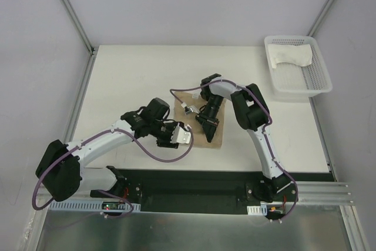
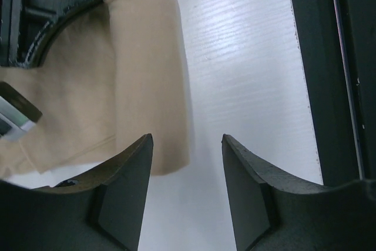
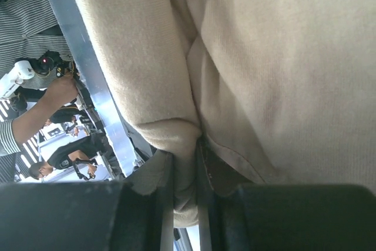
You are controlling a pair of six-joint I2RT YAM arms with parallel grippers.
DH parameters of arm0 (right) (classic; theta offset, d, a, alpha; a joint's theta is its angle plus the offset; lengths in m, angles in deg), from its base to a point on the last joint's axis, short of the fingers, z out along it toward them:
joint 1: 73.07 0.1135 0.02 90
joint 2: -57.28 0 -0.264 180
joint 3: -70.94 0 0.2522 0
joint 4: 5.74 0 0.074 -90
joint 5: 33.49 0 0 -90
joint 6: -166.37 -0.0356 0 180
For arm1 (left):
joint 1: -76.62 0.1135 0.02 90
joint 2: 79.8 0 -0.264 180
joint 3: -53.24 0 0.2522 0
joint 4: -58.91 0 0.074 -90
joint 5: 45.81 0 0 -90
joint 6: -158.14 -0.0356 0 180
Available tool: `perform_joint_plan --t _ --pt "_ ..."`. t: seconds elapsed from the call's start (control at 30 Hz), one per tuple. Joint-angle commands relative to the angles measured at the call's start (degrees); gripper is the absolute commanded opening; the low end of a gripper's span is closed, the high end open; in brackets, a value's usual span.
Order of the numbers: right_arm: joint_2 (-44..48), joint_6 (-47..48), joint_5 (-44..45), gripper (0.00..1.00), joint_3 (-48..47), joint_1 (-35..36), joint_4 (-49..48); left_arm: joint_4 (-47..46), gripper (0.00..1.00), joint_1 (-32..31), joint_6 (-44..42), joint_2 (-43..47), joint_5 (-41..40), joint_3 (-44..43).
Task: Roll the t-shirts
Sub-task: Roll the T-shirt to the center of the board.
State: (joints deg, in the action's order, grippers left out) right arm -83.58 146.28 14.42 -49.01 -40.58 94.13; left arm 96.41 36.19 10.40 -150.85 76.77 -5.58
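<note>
The tan t-shirt (image 1: 216, 140) lies folded into a compact rectangle in the middle of the table. My right gripper (image 1: 210, 131) reaches down onto it from behind. In the right wrist view, this gripper (image 3: 185, 152) is shut on a bunched fold of the tan cloth (image 3: 282, 57). My left gripper (image 1: 185, 137) sits at the shirt's left edge. Its jaws (image 2: 187, 139) stand open over bare table, with nothing between them. The tan shirt's corner (image 2: 135, 86) lies just beyond the left finger. The white t-shirt (image 1: 292, 57) lies in the basket.
A white mesh basket (image 1: 320, 83) stands at the table's far right corner. A black rail (image 2: 317, 86) runs along the table's near edge, close to my left gripper. Purple cables loop from both arms over the tabletop.
</note>
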Motion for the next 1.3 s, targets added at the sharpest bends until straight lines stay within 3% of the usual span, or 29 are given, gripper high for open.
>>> perform_joint_plan --t 0.0,0.33,0.63,0.67,0.8,0.87,0.93,1.1,1.27 --pt "-4.43 3.30 9.04 0.02 -0.60 0.20 8.99 -4.58 0.51 -2.20 -3.96 -2.34 -1.11 1.28" --pt "-3.64 4.36 8.69 0.02 0.19 0.29 8.90 -12.23 0.54 -3.26 -13.10 -14.89 -13.93 4.80" --pt "-3.37 4.54 8.16 0.03 0.28 0.03 8.90 -8.90 0.53 -4.66 -16.09 -19.47 -17.81 6.03" --pt "-3.55 4.45 7.90 0.04 0.02 -0.23 8.90 -8.37 0.51 -5.19 -16.35 -20.00 -17.99 6.47" --pt "-3.46 3.66 6.23 0.21 -0.77 -1.72 8.90 -4.95 0.23 -5.98 -16.27 -23.69 -19.30 4.98" --pt "-2.41 4.27 4.74 0.26 -0.60 -2.43 8.90 -1.96 0.15 -5.81 -15.66 -26.07 -18.87 2.97" --pt "0.56 5.41 3.51 0.38 -0.33 -4.79 8.82 1.63 0.06 -5.89 -14.87 -27.12 -16.25 1.65" --pt "13.22 5.41 -0.89 0.43 0.02 -15.76 5.58 13.59 0.00 -5.28 -10.92 -27.92 -7.28 -6.34" --pt "29.30 0.69 -2.21 0.50 10.45 -25.70 -9.87 24.23 0.00 -2.82 -5.91 -31.69 4.32 -16.44"
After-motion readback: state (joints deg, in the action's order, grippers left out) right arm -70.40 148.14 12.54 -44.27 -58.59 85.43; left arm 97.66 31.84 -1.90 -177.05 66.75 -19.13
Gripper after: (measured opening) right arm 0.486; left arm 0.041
